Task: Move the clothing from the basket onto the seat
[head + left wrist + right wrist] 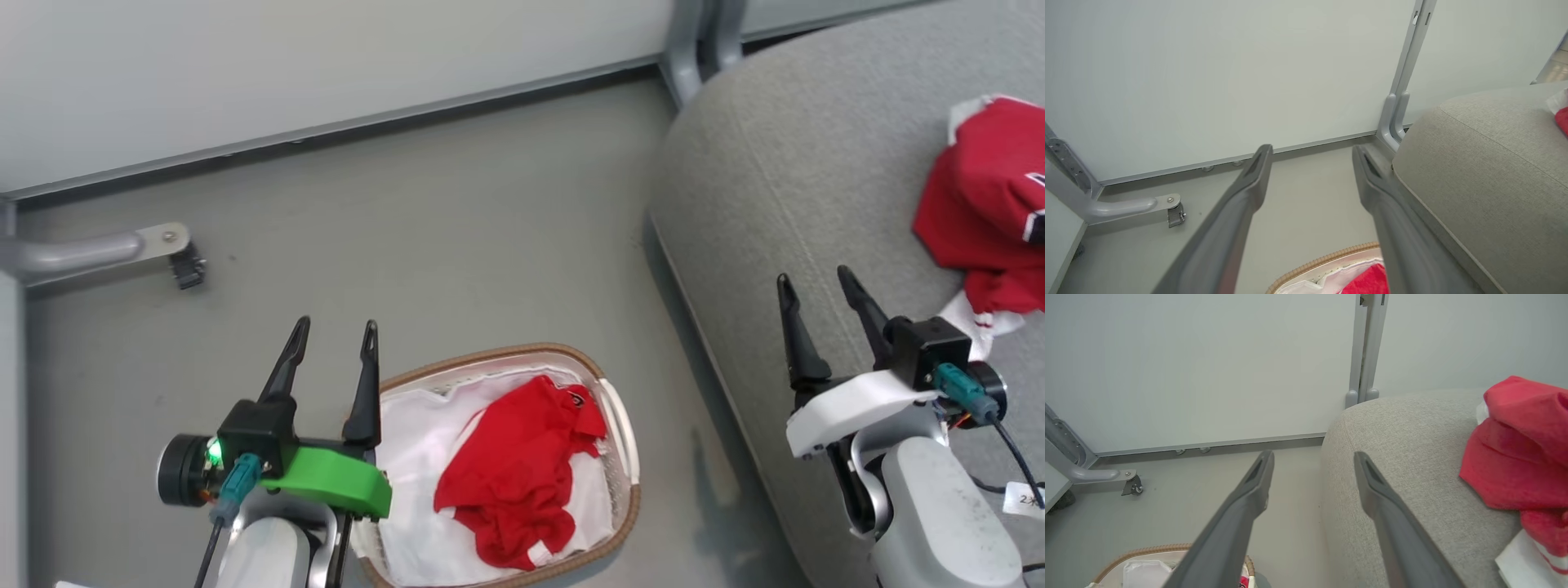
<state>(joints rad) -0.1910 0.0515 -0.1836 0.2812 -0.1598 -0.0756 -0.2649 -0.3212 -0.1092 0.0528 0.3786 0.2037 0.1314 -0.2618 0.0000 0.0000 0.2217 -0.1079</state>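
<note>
On the grey floor (424, 229), an oval white basket (500, 353) with a brown woven rim and a white loop handle on its right side, lined with a loose white sheet (416, 441). Inside the basket, on that sheet and toward the right half, the crumpled red clothing (514, 469), with a strip of white trim at the near end, touched by neither arm. Just left of the basket, overlapping its left rim in the head view, the left jaws: spread wide, nothing between them, tips pointing past the basket toward the pale wall panel (286, 57). Right of the basket, across a narrow strip of bare floor, the big grey woven seat (800, 163) with its rounded corner and stitched seam. Well right of the basket, over the seat's near edge, the right jaws: likewise spread wide and empty. Farther right of the basket than those jaws, lying on the seat, a second red garment (984, 196) with white trim, clear of both dark fingers. Beyond the basket to the left, by the wall, a grey frame leg with a small dark castor (186, 269). Beyond the basket to the right, at the seat's corner, a grey upright post (694, 41).
</note>
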